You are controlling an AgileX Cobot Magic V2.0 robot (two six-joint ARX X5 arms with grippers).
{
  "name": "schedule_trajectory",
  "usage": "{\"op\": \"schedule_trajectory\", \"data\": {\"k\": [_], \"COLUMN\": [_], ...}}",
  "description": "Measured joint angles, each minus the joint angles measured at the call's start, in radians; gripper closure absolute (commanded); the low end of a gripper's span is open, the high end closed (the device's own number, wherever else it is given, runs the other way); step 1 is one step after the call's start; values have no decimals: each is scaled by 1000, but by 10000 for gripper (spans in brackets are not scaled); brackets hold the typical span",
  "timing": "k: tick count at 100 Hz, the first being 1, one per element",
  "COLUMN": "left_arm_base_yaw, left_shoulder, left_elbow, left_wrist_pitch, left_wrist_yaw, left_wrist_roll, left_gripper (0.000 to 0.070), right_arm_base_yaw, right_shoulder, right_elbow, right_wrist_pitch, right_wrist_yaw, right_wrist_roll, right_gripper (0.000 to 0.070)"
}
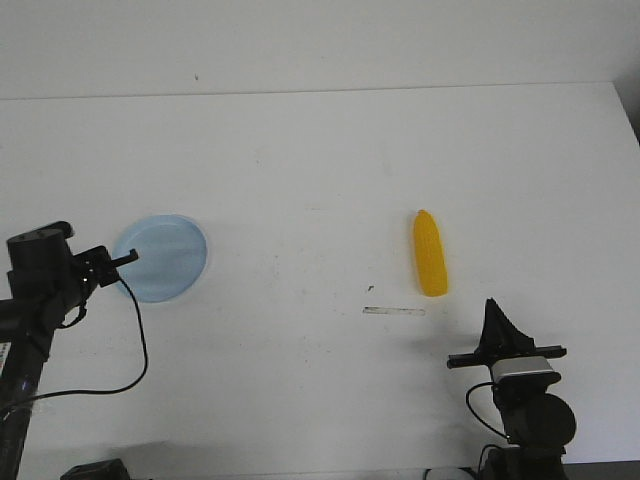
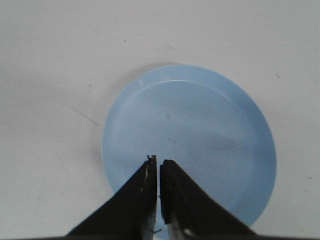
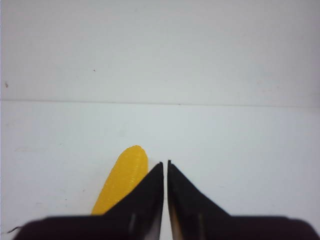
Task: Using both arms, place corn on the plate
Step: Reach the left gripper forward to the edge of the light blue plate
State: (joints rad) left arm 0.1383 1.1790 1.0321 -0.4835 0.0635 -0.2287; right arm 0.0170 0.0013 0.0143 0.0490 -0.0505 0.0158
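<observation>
Left arm low at the tabletop's near-left, its pincer pinched almost shut, empty, tips over the plate's edge. Right arm near-right, its pincer likewise nearly closed, empty, just short of the corn. The corn lies on the white tabletop, well apart from the plate.

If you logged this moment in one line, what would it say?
corn: on table, untouched | plate: empty | left gripper: shut, over plate | right gripper: shut, near corn
</observation>
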Motion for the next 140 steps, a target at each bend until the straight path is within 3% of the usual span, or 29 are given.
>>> {"op": "schedule_trajectory", "data": {"k": [19, 31, 59, 72, 140], "left_arm_base_yaw": [181, 248, 276, 272, 214], "left_shoulder": [44, 68, 180, 249, 387], "left_elbow": [0, 0, 0, 0, 0], "left_wrist_pitch": [-11, -16, -3, -11, 21], "left_wrist_yaw": [229, 296, 304, 306, 307], "left_wrist_roll": [-53, -63, -71, -71, -72], "left_gripper": [698, 697, 677, 523, 522], "right_arm_base_yaw": [0, 0, 0, 0, 0], "right_shoulder": [0, 0, 0, 0, 0], "right_elbow": [0, 0, 0, 0, 0], "right_wrist_pitch": [0, 0, 0, 0, 0], "right_wrist_yaw": [0, 0, 0, 0, 0], "right_wrist_roll": [0, 0, 0, 0, 0], "right_gripper": [685, 685, 685, 685, 685]}}
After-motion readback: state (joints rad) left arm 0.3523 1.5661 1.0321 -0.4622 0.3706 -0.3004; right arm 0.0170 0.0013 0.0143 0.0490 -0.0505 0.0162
